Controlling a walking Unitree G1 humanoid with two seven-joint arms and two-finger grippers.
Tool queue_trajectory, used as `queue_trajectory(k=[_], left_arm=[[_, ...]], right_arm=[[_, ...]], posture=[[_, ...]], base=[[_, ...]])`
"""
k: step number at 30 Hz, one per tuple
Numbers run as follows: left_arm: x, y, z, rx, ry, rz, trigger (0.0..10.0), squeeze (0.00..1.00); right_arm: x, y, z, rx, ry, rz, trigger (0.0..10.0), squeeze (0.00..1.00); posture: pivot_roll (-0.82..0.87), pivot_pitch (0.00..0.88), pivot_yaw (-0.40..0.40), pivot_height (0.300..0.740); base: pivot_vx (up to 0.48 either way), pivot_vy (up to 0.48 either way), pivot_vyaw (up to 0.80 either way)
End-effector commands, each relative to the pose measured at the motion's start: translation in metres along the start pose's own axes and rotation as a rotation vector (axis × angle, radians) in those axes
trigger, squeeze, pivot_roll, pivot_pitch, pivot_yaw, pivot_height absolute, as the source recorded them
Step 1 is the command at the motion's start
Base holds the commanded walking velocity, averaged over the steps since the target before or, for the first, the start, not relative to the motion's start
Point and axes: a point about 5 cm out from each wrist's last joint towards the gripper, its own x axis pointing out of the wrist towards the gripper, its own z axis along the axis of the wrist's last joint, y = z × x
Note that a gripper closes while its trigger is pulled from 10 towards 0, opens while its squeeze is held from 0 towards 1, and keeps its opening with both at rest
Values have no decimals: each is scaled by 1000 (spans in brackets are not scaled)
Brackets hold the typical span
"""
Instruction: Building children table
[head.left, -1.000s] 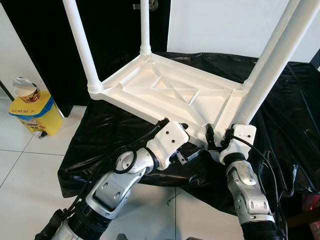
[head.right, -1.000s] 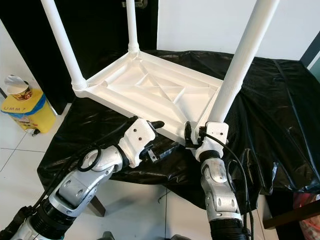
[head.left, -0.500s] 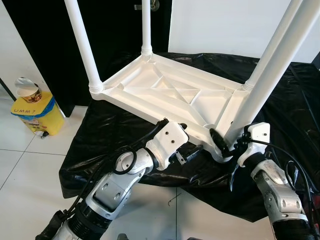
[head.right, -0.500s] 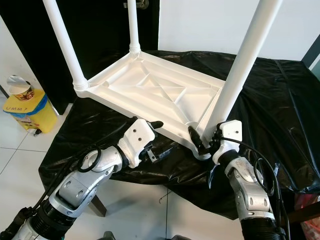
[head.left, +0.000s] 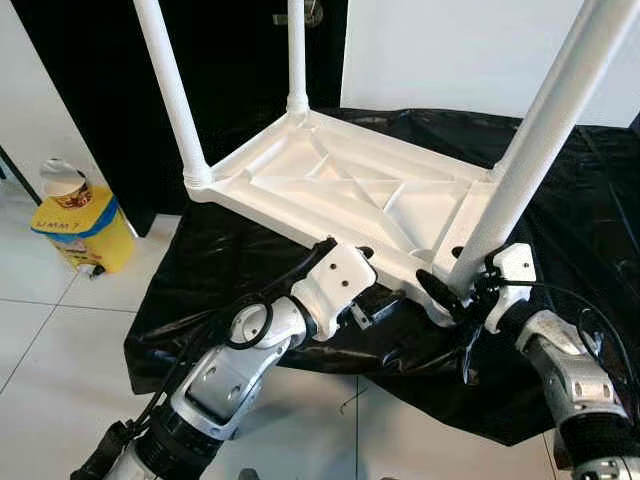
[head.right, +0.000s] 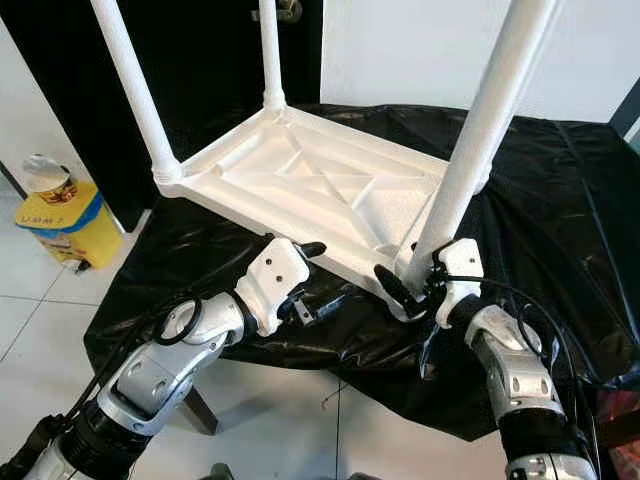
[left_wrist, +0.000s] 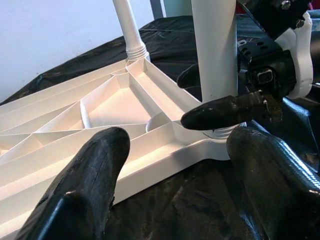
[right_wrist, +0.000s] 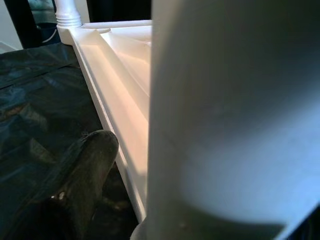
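Table (head.left: 340, 190) on black sheet (head.left: 560, 330); bin (head.left: 85, 225) nearby.

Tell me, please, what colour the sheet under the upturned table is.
Glossy black sheet, clearest in the left eye view.

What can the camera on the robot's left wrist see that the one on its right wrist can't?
Left wrist view alone: the left claw with its fingers spread, open, near the tabletop edge, and the right claw at the base of the near leg, a finger on each side.

Right wrist view alone: that leg huge and very close, with one black finger beside it.

Both: the upturned white tabletop, a far leg and the black sheet.
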Motion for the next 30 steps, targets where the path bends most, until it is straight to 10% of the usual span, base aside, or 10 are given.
queue_trajectory(k=[1, 3, 17, 18, 30], left_arm=[[-2, -3, 3, 13, -11, -45, 10000, 0], [-2, -4, 3, 11, -10, -48, 10000, 0], [-2, -5, 4, 5, -12, -51, 10000, 0], [-1, -5, 4, 5, -13, -51, 10000, 0], [-1, -6, 4, -2, -12, -44, 10000, 0]], right_arm=[[1, 0, -2, -13, 15, 20, 6157, 0], [2, -1, -4, -18, 18, 30, 0, 0], [-6, -1, -17, -4, 38, 11, 0, 0], [-7, 0, -18, 2, 39, -2, 10000, 0], [-6, 10, -24, 29, 38, -177, 10000, 0]], posture=[[31, 12, -47, 740], [33, 14, -48, 740], [23, 21, -47, 740], [22, 24, -47, 740], [26, 28, -60, 740]], base=[[0, 0, 0], [0, 0, 0], [0, 0, 0], [0, 0, 0], [0, 0, 0]])
